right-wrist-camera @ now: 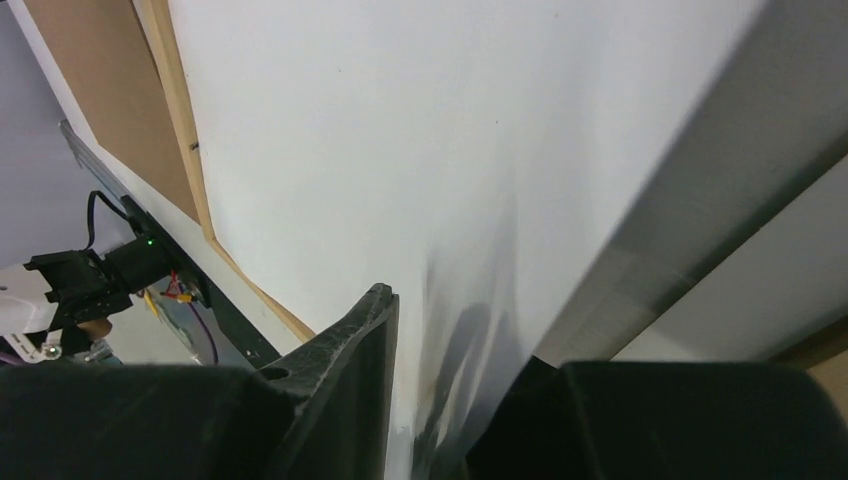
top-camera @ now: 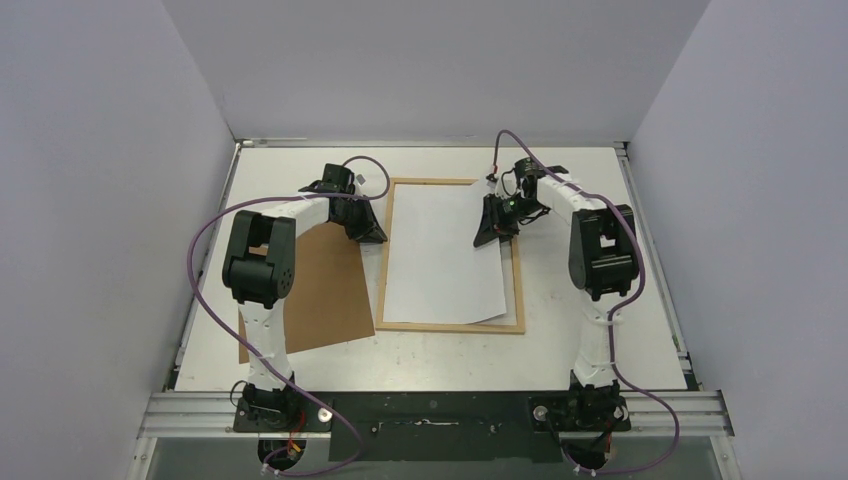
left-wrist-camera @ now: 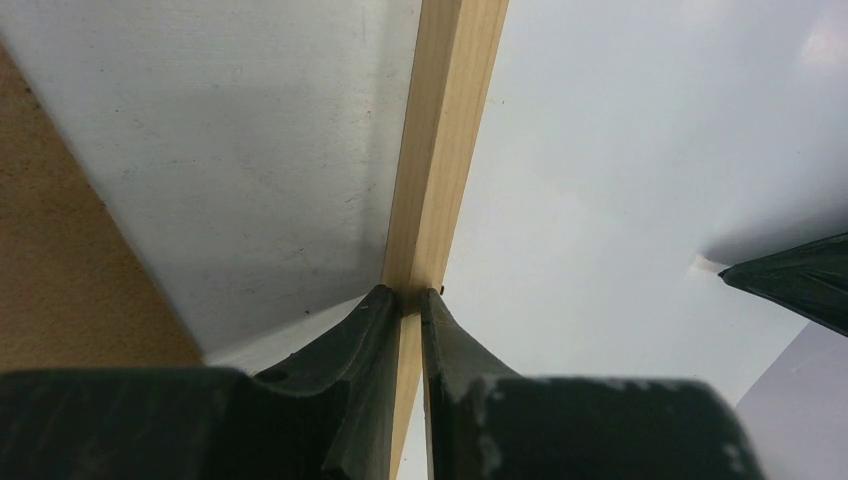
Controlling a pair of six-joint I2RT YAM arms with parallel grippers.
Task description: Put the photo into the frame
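We clamp our left pincer point(left-wrist-camera: 412, 298) on the frame point(left-wrist-camera: 440, 120) to steady it; our right pincer point(top-camera: 492, 234) is open at the photo point(top-camera: 440, 270) near the table's point(top-camera: 600, 345) far edge, aligning it.

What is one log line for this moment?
left jaws: shut on frame | right jaws: open at photo | photo: white side up, askew over frame

Overhead; wrist close-ups on the frame point(top-camera: 440, 327)

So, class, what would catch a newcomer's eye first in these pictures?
The photo, white back up, lies across the frame at mid-table. The right gripper is open at its far right edge, while the left gripper clamps the frame's left rail beside a brown board.
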